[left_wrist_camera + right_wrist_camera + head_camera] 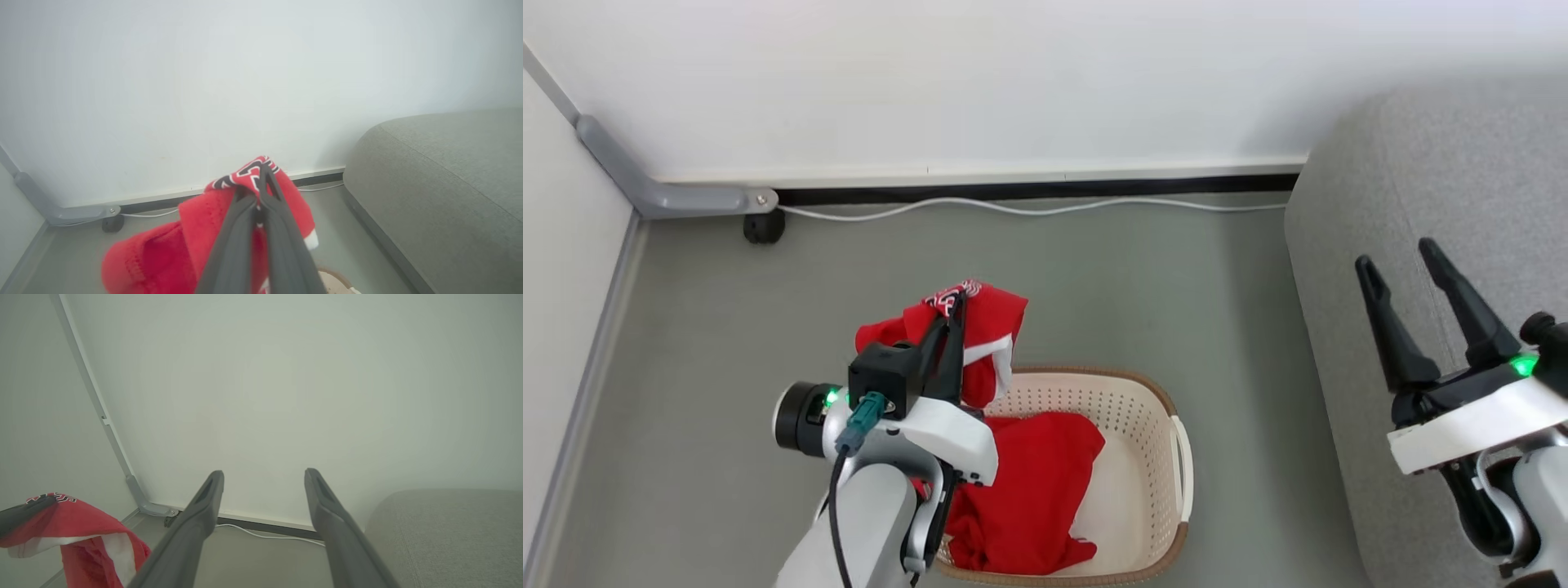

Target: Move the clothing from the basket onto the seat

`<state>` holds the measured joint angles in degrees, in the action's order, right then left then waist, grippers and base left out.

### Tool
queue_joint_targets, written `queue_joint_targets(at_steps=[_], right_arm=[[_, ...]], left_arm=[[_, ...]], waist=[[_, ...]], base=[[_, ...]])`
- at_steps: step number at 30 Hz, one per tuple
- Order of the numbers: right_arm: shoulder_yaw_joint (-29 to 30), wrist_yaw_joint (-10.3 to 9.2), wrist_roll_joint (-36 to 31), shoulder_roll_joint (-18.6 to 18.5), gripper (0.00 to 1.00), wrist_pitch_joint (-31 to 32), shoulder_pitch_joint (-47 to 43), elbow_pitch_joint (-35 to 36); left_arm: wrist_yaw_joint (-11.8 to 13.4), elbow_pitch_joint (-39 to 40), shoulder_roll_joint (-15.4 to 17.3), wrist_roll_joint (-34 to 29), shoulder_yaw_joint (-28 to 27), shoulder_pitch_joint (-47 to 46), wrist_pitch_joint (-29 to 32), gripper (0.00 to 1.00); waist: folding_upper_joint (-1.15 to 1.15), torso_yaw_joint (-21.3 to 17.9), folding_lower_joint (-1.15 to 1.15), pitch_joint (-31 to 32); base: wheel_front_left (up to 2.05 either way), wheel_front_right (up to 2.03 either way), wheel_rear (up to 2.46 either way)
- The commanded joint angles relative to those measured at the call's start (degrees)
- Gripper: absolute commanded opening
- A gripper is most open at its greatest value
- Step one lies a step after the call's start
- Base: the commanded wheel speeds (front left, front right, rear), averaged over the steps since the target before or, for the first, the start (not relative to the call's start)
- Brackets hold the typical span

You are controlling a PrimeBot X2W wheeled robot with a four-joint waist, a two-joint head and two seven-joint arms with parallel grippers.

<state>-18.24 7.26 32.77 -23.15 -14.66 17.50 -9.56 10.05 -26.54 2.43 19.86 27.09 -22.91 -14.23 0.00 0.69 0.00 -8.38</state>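
Left gripper (958, 304) has the jersey (995, 317) pinched up over the basket (1123, 406)

The left arm comes in from the lower left with its wrist tilted up. Its fingers are pressed together on the lettered end, so the jersey droops over the basket's far left corner. The plain red garment (1033, 478) is lying inside the basket. The right gripper (1396, 255) hovers above the grey seat (1462, 155), fingers spread wide, pointing up, gripping nothing. The basket sits near the seat.

White wall (1013, 82), grey floor (1111, 294), white cable (1029, 210) along the skirting (1094, 189), grey conduit (670, 197), small black knob (764, 227)
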Motion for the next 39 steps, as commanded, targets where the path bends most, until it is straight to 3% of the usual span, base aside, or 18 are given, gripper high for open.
queue_joint_targets(at_steps=[1,8,16,25,32,39], right_arm=[[-0.85,0.23,-0.58,-0.47,1.00,-0.34,-0.62,0.75],[-1.35,0.23,-1.21,1.38,1.00,-0.34,-1.56,-0.72],[-1.92,0.23,-1.43,1.98,1.00,-0.34,-2.13,-1.37],[-2.60,0.23,-1.41,2.12,1.00,-0.34,-2.58,-1.68],[-3.48,0.23,-1.30,2.09,1.00,-0.34,-2.12,-1.69],[-9.84,0.23,-0.21,-0.02,1.00,-0.34,0.20,2.36]], left_arm=[[-0.55,2.72,0.45,-1.03,-2.56,-0.72,-0.76,0.00],[-3.21,9.31,0.45,-5.30,-3.95,-2.28,-0.76,0.00],[-4.33,15.49,0.45,-7.45,-1.22,-5.81,-0.76,0.00],[-4.54,17.27,0.45,-6.63,2.51,-11.40,-0.05,0.00],[-3.28,16.78,0.45,-5.80,4.47,-14.91,0.42,0.00],[-2.45,16.54,0.45,-4.48,6.76,-16.26,0.09,0.00]], waist=[[0.00,0.23,0.00,1.08],[0.00,0.22,0.00,2.54],[0.00,0.07,0.00,2.89],[0.00,-0.01,0.00,2.90],[0.00,-0.24,0.00,2.64],[0.00,-0.46,0.00,2.08]], base=[[0.00,0.00,0.00],[0.00,0.00,0.00],[0.00,0.00,0.00],[0.00,0.00,0.00],[0.00,0.00,0.00],[0.00,0.00,0.00]])
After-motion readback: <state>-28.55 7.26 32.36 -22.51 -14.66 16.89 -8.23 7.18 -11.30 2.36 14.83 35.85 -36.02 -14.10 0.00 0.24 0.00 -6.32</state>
